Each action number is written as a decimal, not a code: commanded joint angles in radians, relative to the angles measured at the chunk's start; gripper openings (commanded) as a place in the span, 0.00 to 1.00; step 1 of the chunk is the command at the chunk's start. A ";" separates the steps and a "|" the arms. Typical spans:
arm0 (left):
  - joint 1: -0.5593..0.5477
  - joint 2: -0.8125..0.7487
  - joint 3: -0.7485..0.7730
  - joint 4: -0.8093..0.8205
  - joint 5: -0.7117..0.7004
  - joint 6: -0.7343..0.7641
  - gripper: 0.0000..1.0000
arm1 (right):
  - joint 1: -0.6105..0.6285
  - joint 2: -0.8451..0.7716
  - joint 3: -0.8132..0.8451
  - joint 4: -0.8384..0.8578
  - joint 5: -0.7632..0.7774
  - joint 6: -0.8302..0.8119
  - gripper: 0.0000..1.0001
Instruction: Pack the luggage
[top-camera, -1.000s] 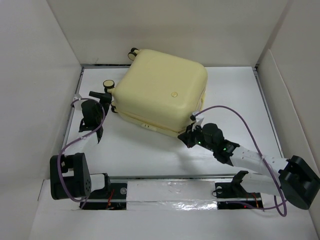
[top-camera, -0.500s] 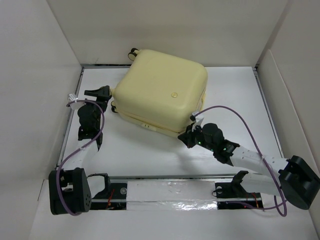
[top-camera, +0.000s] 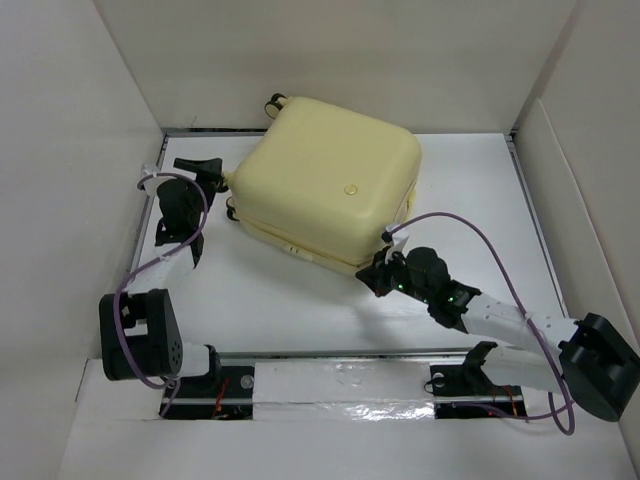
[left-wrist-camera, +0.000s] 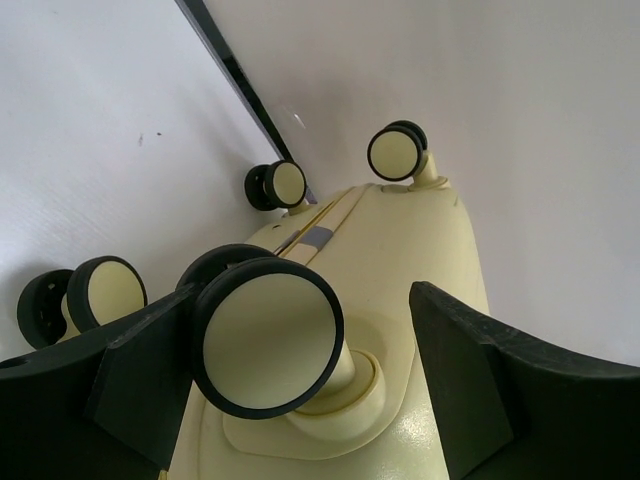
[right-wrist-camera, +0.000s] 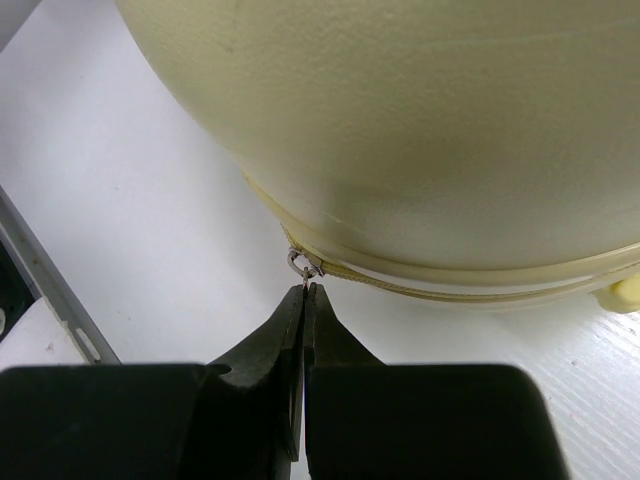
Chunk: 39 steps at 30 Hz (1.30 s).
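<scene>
"Top external view first: where does the luggage sit?"

"On the worktop, toward the back and about midway across. It lies flat on one shell with the lid down and its wheel end turned to your left. I judge the step in hand to be working the zip, though I cannot tell whether it is running open or shut."

"What do my tools have?"

"Your right tool is pinched narrow, its tips meeting at the small metal ring of the zip pull on the near seam. It appears to grip the pull's tab, but the tab itself is hidden between the tips. Your left tool is spread wide around one wheel. I cannot tell whether either finger touches it."

"So how do I do this well?"

"Draw the pull along the line of the seam, never away from the shell — a thin tab will likely slip out under a sideways tug. Use the left tool at the wheel end as a brace so the case cannot slide or spin. You could also turn the case from there while the right tool simply holds. Go slowly at the rounded corner — that is where I would expect the slider to bind."
</scene>
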 joint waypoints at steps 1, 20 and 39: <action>-0.014 0.060 0.102 0.042 0.085 -0.006 0.79 | 0.002 -0.026 -0.017 0.003 -0.050 -0.011 0.00; -0.014 0.125 0.034 0.112 0.070 0.032 0.00 | -0.030 -0.092 -0.043 -0.016 -0.018 -0.015 0.00; -0.473 -0.524 -0.577 0.131 -0.203 0.091 0.00 | -0.173 -0.066 0.063 -0.025 -0.114 -0.074 0.00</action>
